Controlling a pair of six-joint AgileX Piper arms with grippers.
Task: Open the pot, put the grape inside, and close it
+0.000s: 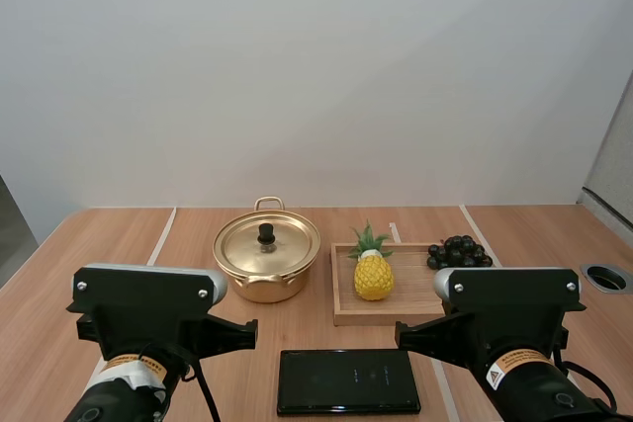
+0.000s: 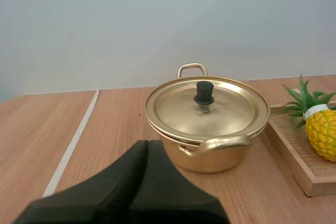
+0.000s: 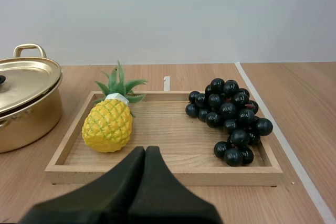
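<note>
A gold pot (image 1: pixel 267 262) (image 2: pixel 207 129) (image 3: pixel 23 106) stands on the table with its lid (image 1: pixel 267 242) (image 2: pixel 206 107) on, black knob upright. To its right a wooden tray (image 1: pixel 343 311) (image 3: pixel 168 174) holds a bunch of dark grapes (image 1: pixel 459 252) (image 3: pixel 229 119) at its right end. My left gripper (image 2: pixel 147 145) is shut on nothing, short of the pot's near handle. My right gripper (image 3: pixel 145 151) is shut on nothing too, just before the tray's front rim.
A yellow toy pineapple (image 1: pixel 373 269) (image 2: pixel 320 124) (image 3: pixel 109 120) lies in the tray's left half. A black flat slab (image 1: pixel 348 380) rests near the front edge between the arms. White tape lines (image 1: pixel 161 234) cross the table. A round hole (image 1: pixel 605 278) sits at the far right.
</note>
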